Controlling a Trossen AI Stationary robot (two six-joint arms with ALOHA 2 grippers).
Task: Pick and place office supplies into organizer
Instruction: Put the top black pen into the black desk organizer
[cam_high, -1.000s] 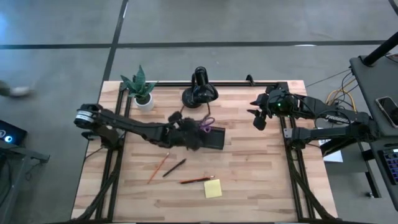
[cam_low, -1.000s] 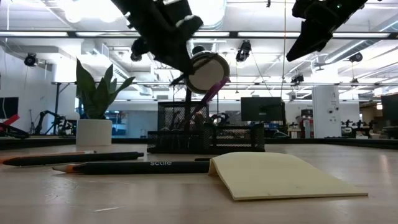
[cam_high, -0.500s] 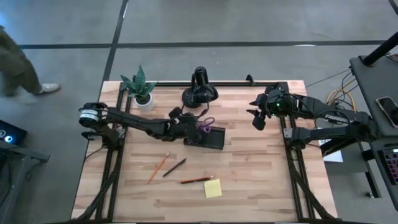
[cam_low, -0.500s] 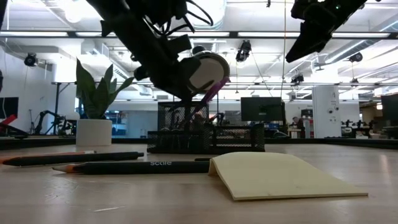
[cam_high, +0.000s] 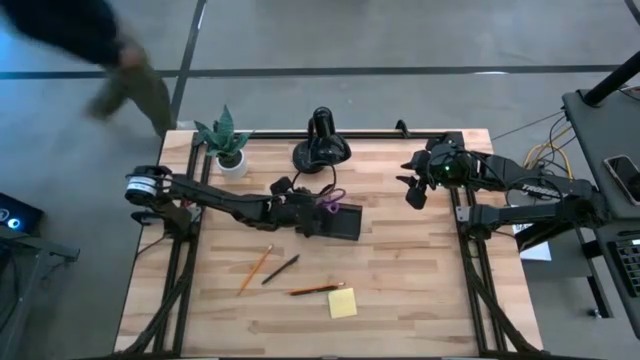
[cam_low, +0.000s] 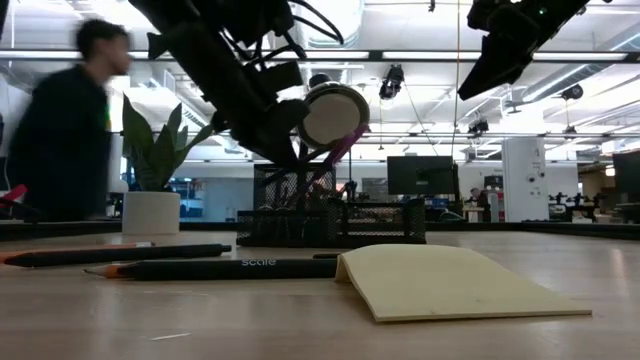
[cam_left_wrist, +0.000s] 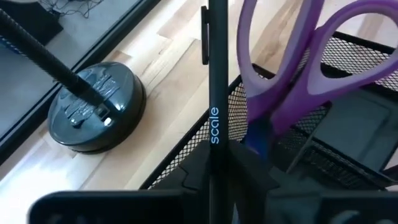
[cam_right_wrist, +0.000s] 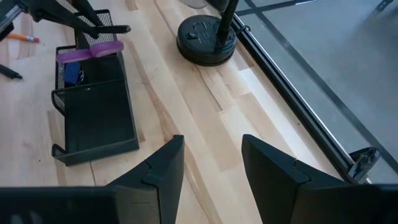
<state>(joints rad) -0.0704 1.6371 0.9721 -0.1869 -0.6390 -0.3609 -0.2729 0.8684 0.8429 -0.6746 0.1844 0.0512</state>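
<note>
My left gripper (cam_high: 305, 213) hovers at the left end of the black mesh organizer (cam_high: 341, 222), starting to open around a black pen (cam_left_wrist: 214, 93) printed "scale". Purple-handled scissors (cam_left_wrist: 283, 59) stand in the organizer's mesh cup (cam_right_wrist: 69, 68), handles up, right beside the pen. On the near part of the table lie an orange pencil (cam_high: 254, 269), a black pen (cam_high: 281, 269), a second pencil (cam_high: 315, 289) and the yellow sticky pad (cam_high: 342, 302). My right gripper (cam_high: 415, 190) is raised near the table's right edge, open. My left gripper has the black pen between its two fingers (cam_left_wrist: 249, 177), at the end away from the clip (cam_left_wrist: 204, 31). The pen runs straight out ahead of the fingers, lifted clear, across the cup's rim and next to the scissors' handles. Its far end leaves the wrist view.
A glossy black lamp (cam_high: 320, 145) stands just beyond the organizer, its round base (cam_left_wrist: 93, 112) close to the cup. A potted plant (cam_high: 225, 142) sits at the far left corner. A person (cam_low: 65, 130) walks past behind the table's far left side.
My left gripper has come down toward the organizer's left end, now starting to open around the pen, its arm tipping lower. A person has walked in behind the table's far left corner. My right arm has kept still.
</note>
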